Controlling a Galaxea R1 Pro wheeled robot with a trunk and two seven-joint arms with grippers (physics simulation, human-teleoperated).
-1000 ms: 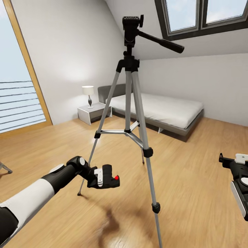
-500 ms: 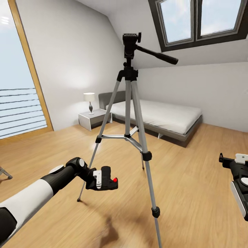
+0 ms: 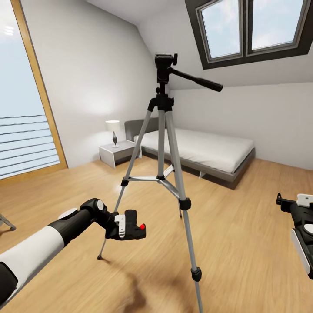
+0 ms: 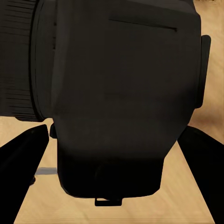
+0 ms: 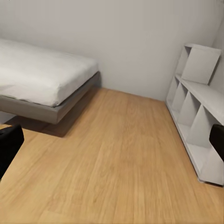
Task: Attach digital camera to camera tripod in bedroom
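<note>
Black digital camera [image 3: 135, 226] clamped in left hand [image 3: 124, 226] between its fingers; right hand [image 5: 112, 140] spread

Bright, even daylight filled the room, pouring in through the skylights [image 3: 248, 28] and the tall window [image 3: 21, 126]. A soft blurred shadow smeared the wood floor [image 3: 134, 295] below the left arm. In the left wrist view the digital camera [image 4: 116, 93] was murky, nearly featureless black. The right wrist view stayed clear.

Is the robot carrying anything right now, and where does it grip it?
Yes: the left gripper holds the small black boxy camera with a red button, its fingers on opposite sides of the body. The right gripper holds nothing.
</note>
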